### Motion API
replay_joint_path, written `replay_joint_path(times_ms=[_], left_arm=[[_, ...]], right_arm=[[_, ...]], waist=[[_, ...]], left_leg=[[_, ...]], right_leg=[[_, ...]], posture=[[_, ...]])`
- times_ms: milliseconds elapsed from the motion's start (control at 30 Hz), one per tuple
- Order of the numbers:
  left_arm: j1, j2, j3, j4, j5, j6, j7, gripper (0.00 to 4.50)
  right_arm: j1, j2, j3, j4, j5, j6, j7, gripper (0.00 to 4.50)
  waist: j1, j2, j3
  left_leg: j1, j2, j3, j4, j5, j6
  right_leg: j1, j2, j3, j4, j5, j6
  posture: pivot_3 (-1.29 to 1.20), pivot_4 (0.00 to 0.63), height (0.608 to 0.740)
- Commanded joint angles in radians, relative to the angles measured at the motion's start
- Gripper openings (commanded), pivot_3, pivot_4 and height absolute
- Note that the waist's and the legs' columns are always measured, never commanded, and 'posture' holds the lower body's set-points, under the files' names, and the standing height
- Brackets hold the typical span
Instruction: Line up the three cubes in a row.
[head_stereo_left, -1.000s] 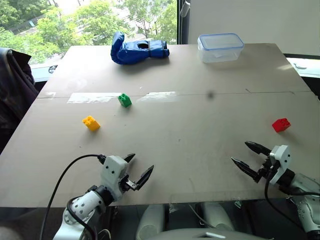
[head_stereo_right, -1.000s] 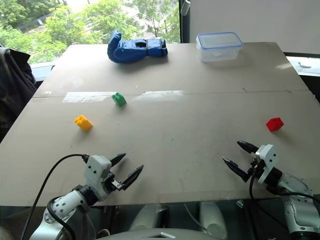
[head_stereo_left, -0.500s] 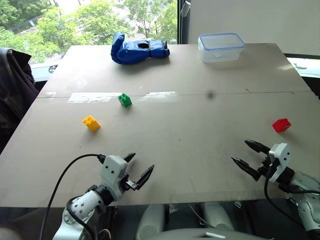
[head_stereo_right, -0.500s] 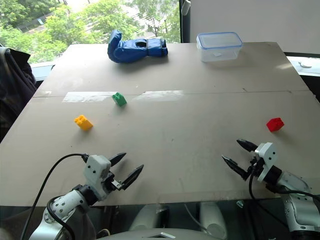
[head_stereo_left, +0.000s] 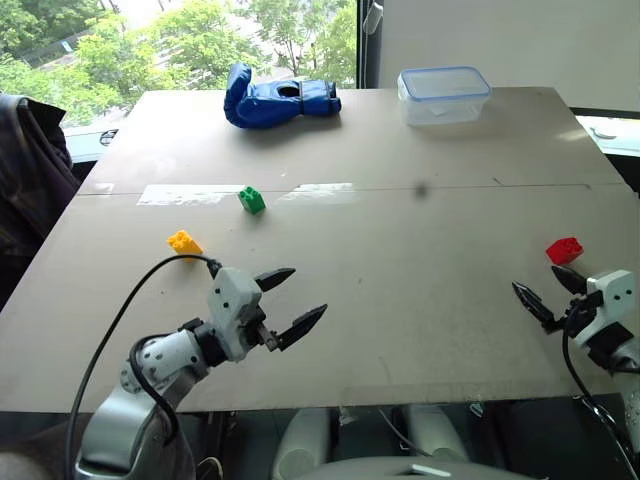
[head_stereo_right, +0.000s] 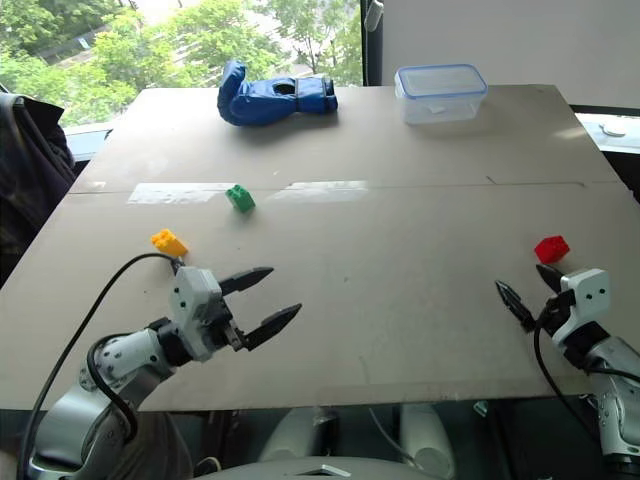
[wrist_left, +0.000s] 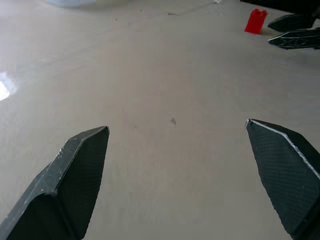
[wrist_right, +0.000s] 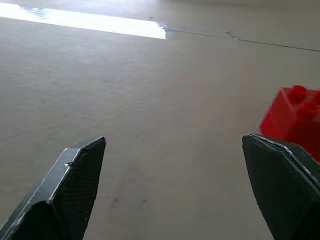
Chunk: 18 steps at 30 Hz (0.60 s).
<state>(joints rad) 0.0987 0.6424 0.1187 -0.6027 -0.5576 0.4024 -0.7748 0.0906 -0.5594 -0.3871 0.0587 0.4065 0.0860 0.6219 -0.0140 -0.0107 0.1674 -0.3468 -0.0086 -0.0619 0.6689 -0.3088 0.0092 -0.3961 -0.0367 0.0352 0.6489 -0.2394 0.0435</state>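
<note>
Three studded cubes lie apart on the tan table (head_stereo_left: 400, 250): a green cube (head_stereo_left: 251, 200) at the mid left, a yellow-orange cube (head_stereo_left: 184, 242) nearer on the left, and a red cube (head_stereo_left: 564, 250) at the right. My left gripper (head_stereo_left: 294, 297) hovers open over the near left of the table, right of the yellow-orange cube. Close in front of the red cube (wrist_right: 295, 117), on its near side, my right gripper (head_stereo_left: 545, 287) is open and empty. The red cube (wrist_left: 256, 21) also appears in the left wrist view beside the right gripper's fingers (wrist_left: 295, 31).
A blue boxing glove (head_stereo_left: 278, 98) and a clear lidded container (head_stereo_left: 442, 94) sit at the table's far edge. A dark garment (head_stereo_left: 25, 170) hangs off to the left of the table. A black cable (head_stereo_left: 120, 350) loops from my left arm.
My left gripper rose and moved forward and to the right over the table. My right gripper swung out to the right, ending just in front of the red cube. Both stayed open.
</note>
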Motion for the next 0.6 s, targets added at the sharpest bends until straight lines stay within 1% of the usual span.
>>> replay_joint_path(times_ms=[33,167,267,367,533,600], left_arm=[[-0.094,0.042,0.003,-0.036,-0.086,0.071,-0.032,4.48],[-0.229,0.079,-0.019,-0.034,-0.135,0.140,-0.051,4.48],[-0.265,0.091,-0.023,-0.040,-0.159,0.161,-0.070,4.48],[-0.278,0.101,-0.025,-0.045,-0.173,0.174,-0.085,4.48],[-0.263,0.108,-0.013,-0.050,-0.195,0.168,-0.115,4.48],[-0.256,0.107,-0.013,-0.054,-0.207,0.159,-0.132,4.50]], right_arm=[[-0.060,-0.016,-0.038,0.073,-0.023,0.013,-0.065,4.50],[-0.176,-0.025,-0.050,0.223,-0.024,-0.015,-0.064,4.50],[-0.237,-0.033,-0.045,0.308,-0.031,-0.046,-0.040,4.50],[-0.279,-0.035,-0.048,0.366,-0.025,-0.069,-0.019,4.50],[-0.304,-0.035,-0.053,0.418,-0.021,-0.101,0.012,4.50],[-0.312,-0.033,-0.056,0.432,-0.019,-0.119,0.015,3.94]], waist=[[-0.004,0.000,0.000],[-0.005,0.002,0.001],[-0.004,0.002,0.001],[-0.004,0.003,0.001],[-0.004,0.003,0.002],[-0.004,0.003,0.002]], left_leg=[[0.000,0.000,0.001,0.000,0.000,0.000],[-0.001,0.000,0.002,-0.001,0.000,0.000],[-0.001,0.000,0.002,-0.002,0.000,0.000],[-0.002,0.000,0.003,-0.001,0.000,0.000],[-0.002,0.000,0.003,-0.001,0.000,0.000],[-0.002,0.000,0.003,-0.001,0.000,0.000]], right_leg=[[0.000,0.001,0.001,0.000,0.001,0.002],[-0.002,0.002,0.002,0.000,0.001,0.002],[-0.003,0.002,0.003,0.000,0.001,0.002],[-0.004,0.002,0.004,0.000,0.001,0.002],[-0.004,0.002,0.004,0.000,0.001,0.002],[-0.004,0.002,0.005,0.000,0.001,0.002]], posture=[[0.00,0.150,0.740],[0.00,0.150,0.740],[0.00,0.150,0.740],[0.00,0.150,0.740],[0.00,0.150,0.740],[0.00,0.150,0.740]])
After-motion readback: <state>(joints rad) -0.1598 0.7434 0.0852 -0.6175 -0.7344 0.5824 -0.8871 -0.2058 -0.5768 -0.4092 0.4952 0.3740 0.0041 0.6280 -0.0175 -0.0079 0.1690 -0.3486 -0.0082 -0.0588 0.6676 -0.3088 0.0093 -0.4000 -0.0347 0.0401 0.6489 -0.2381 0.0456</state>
